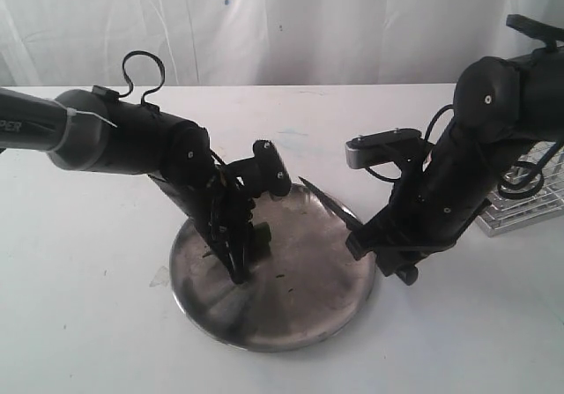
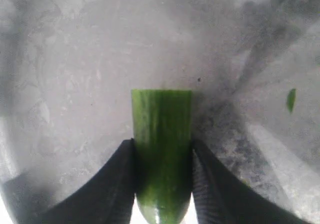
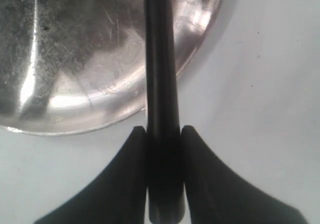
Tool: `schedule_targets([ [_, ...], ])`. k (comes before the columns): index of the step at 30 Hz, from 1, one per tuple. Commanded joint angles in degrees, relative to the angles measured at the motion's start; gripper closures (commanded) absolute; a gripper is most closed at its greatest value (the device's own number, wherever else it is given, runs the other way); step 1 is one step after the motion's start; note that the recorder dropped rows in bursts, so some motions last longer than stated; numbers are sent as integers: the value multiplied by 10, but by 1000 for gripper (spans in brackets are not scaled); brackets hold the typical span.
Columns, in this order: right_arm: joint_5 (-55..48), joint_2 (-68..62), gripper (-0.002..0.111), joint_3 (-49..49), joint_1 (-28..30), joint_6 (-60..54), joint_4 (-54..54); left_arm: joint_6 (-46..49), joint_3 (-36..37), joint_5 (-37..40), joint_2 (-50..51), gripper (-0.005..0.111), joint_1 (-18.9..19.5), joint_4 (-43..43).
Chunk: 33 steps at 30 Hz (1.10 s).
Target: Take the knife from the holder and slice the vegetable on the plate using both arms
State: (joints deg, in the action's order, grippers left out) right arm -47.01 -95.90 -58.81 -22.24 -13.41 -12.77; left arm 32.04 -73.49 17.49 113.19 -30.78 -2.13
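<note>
My left gripper (image 2: 162,156) is shut on the green vegetable (image 2: 161,144), whose far end shows a flat cut face; it is held down on the steel plate (image 2: 75,58). In the exterior view the left gripper (image 1: 236,262) stands over the plate's left half (image 1: 300,297), with the vegetable (image 1: 262,235) just visible beside the fingers. My right gripper (image 3: 163,139) is shut on the knife's black handle (image 3: 161,83). The knife's dark blade (image 1: 324,200) points up and to the left over the plate's right rim, ahead of the right gripper (image 1: 363,234). The holder (image 1: 529,202) stands behind the right arm, partly hidden.
A small green scrap (image 2: 291,99) lies on the plate near the vegetable. The plate's rim (image 3: 200,48) crosses under the knife, with white table (image 3: 260,83) beyond it. A white curtain (image 1: 282,24) hangs behind the table.
</note>
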Motion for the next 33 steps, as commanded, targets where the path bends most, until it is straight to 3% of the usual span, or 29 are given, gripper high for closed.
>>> schedule_targets([
  [1, 5, 3, 108, 3, 1, 3, 4, -6, -9, 34, 3, 85, 5, -4],
  [4, 4, 3, 108, 3, 1, 6, 4, -6, -9, 41, 3, 65, 5, -4],
  [7, -5, 3, 108, 3, 1, 6, 4, -1, -9, 48, 3, 53, 5, -4],
  [11, -18, 3, 108, 2, 1, 6, 1, -1, -21, 60, -10, 49, 5, -1],
  [18, -18, 9, 108, 0, -8, 12, -2, -19, -80, 149, -84, 50, 5, 48],
  [21, -10, 17, 108, 0, -44, 36, -3, -36, -91, 191, -120, 58, 5, 51],
  [23, 11, 18, 108, 0, -78, 38, -3, -41, -92, 230, -136, 73, 8, 62],
  [26, 58, 14, 108, 0, -122, 62, 8, -44, -92, 289, -157, 106, 23, 76],
  [29, 84, 12, 108, 0, -140, 134, 24, -97, -82, 289, -169, 107, 49, 63],
  [33, 91, 12, 108, 0, -144, 190, 23, -136, -32, 184, -171, 107, 74, -3],
])
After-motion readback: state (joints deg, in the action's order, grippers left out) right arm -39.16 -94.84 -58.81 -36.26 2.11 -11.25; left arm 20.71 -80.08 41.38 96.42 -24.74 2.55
